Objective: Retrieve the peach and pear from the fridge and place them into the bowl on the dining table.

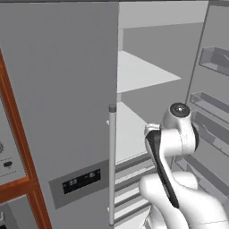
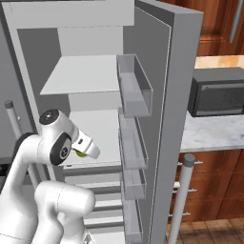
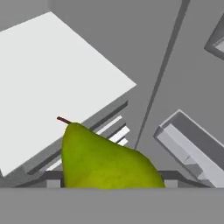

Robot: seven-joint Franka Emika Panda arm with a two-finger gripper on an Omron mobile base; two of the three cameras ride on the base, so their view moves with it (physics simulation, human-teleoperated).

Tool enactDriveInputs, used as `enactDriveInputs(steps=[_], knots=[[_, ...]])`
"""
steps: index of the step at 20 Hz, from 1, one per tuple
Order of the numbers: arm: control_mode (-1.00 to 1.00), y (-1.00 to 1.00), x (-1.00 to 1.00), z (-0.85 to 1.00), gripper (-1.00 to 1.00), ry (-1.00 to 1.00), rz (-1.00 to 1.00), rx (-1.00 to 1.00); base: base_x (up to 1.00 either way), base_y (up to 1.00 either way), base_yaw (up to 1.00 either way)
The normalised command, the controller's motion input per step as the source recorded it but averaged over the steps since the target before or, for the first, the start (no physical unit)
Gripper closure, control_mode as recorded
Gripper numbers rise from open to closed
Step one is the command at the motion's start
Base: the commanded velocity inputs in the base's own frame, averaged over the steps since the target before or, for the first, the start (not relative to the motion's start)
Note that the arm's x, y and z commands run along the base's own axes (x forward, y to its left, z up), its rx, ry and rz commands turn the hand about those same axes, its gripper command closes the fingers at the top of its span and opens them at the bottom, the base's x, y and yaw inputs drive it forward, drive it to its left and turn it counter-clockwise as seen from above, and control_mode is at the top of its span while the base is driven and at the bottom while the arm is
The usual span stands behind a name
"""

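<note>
The yellow-green pear with a brown stem sits close under the hand camera, between the tips of my gripper, over the front edge of a white shelf. From the right base view a bit of the pear shows under my gripper at the middle shelf of the fridge. Whether the fingers touch the pear is hidden. The fridge's right door stands open, its left door shut. The peach, the bowl and the dining table are out of view.
Clear door bins line the open door to the right of my arm. Drawers lie below the shelf. A dark microwave stands on a marble counter beyond the door. The left door's bar handle rises beside my arm.
</note>
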Motion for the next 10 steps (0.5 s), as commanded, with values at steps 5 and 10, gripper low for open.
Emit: enactDriveInputs(steps=[5,10], knots=[[-1.00,0.01,-1.00,1.00,1.00,-0.01,0.09,0.00,0.00,0.00,0.00],[-1.00,0.03,-0.96,1.00,1.00,-0.06,0.12,-0.01,0.00,0.00,0.00]])
